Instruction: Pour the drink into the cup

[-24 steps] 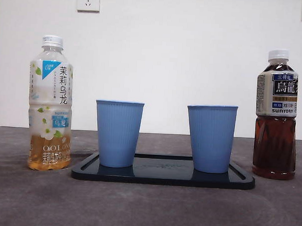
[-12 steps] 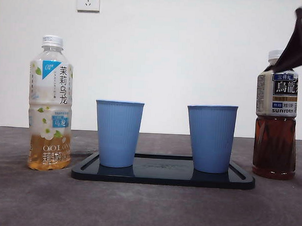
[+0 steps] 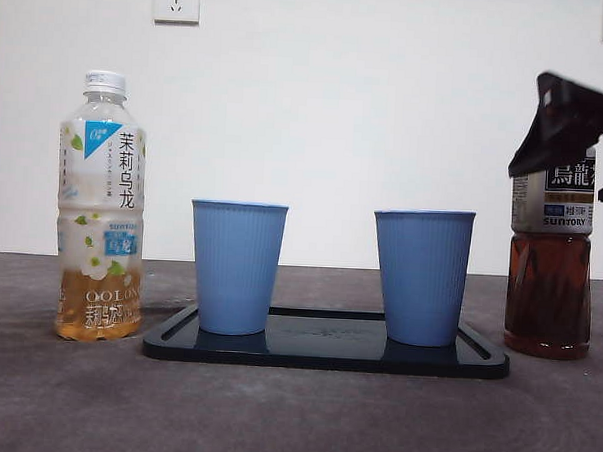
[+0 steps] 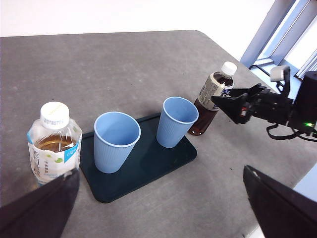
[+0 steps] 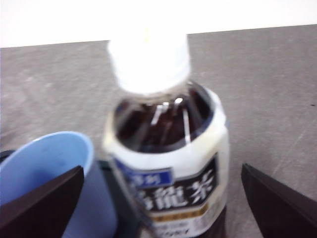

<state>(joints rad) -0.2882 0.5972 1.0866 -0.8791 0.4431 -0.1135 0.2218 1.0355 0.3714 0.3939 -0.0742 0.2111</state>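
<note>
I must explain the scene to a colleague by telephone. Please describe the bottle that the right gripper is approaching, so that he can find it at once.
Start from the dark tray in the middle of the table, which carries two blue cups. The dark tea bottle stands on the table just outside the tray's end, beside one cup, with the open right gripper around its top. Unlike the pale tea bottle at the opposite end, its liquid is deep brown and its label has a black panel.

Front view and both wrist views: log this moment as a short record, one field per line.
right gripper: open, jaws either side of the dark oolong tea bottle, not yet closed on it
left gripper: open, high above the table, holding nothing
dark oolong tea bottle: upright, white cap on, beside the tray
jasmine oolong bottle: upright, capped, at the tray's other end
blue cups: two, and, upright on the tray; both look empty
</note>
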